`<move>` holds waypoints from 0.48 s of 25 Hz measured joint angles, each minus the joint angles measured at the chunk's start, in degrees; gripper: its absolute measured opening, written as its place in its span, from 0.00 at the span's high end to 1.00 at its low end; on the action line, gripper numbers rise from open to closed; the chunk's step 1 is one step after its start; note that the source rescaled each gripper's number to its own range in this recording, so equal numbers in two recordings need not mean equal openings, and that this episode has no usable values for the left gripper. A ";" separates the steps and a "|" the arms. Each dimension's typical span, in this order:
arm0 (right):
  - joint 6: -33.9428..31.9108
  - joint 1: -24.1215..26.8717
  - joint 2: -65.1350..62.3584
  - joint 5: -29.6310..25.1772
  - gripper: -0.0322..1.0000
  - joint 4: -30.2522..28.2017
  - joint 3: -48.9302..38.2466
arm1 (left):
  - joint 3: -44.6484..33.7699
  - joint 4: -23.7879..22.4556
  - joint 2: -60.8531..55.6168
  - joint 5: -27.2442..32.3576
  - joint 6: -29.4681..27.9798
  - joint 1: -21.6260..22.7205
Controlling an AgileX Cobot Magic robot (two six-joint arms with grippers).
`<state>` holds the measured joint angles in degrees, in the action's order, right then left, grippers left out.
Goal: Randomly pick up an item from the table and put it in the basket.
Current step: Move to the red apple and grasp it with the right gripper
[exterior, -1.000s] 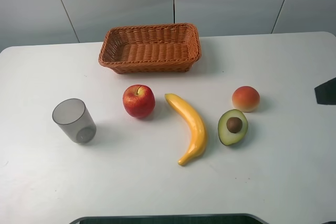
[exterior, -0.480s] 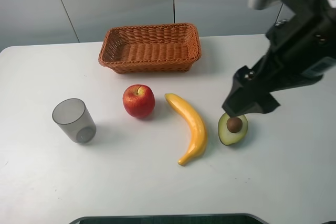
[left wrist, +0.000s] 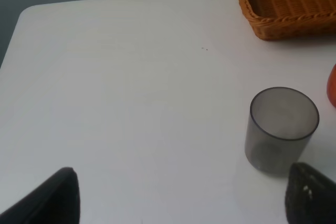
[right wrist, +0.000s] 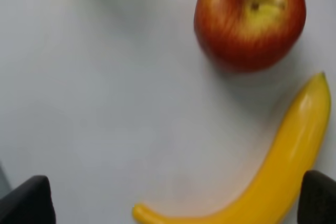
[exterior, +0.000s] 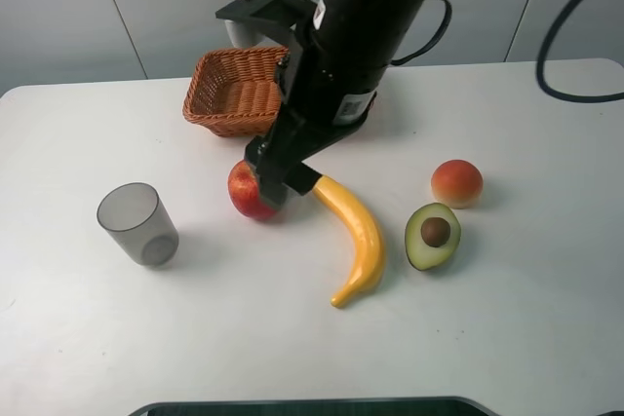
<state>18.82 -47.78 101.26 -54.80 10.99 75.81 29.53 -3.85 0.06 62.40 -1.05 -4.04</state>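
The red apple (exterior: 245, 194) lies on the white table (exterior: 292, 348), in front of the wicker basket (exterior: 232, 94). My right arm reaches across the middle, and my right gripper (exterior: 280, 174) hangs just above the apple's right side, hiding part of it. In the right wrist view the apple (right wrist: 249, 19) lies whole and free beyond the fingertips (right wrist: 26, 203), and the right gripper (right wrist: 170, 203) is open and empty. My left gripper (left wrist: 181, 200) is open and empty over the table's left part; it is out of the exterior view.
A yellow banana (exterior: 356, 236) lies right of the apple, close under the right arm. A halved avocado (exterior: 432, 236) and a small orange-red fruit (exterior: 456, 182) lie further right. A grey translucent cup (exterior: 137, 223) stands at the left. The arm hides the basket's right half.
My right arm has swung from the right side of the table, over the avocado, leftward across the middle to above the apple. The objects have not moved.
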 joint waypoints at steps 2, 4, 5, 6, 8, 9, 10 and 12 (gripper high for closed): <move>0.27 -0.09 3.47 0.39 0.00 -0.62 3.26 | 0.00 0.00 -0.06 0.00 0.00 0.00; 0.41 -0.09 6.83 0.88 0.00 -1.53 5.58 | 0.00 0.00 0.00 0.00 0.00 0.00; 0.56 -0.21 8.11 1.50 0.00 -1.88 6.58 | 0.00 0.00 0.00 0.00 0.00 0.00; 0.94 -0.32 9.48 2.44 0.00 -2.11 7.31 | 0.00 0.00 0.00 0.00 0.00 0.00; 2.21 -1.13 11.80 3.92 0.00 -2.74 8.92 | 0.00 0.00 -0.06 0.00 -0.11 0.00; 3.05 -1.69 12.72 4.31 0.00 -2.83 9.82 | 0.00 0.00 -0.06 0.00 -0.11 0.00; 3.76 -2.13 13.83 4.72 0.00 -2.83 10.62 | 0.00 0.00 -0.06 0.00 -0.11 0.00; 4.92 -3.14 16.05 4.96 0.00 -2.83 12.62 | 0.00 0.00 -0.06 0.00 -0.11 0.00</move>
<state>23.74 -50.92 117.31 -49.84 8.16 88.43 29.53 -3.85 0.00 62.40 -1.16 -4.04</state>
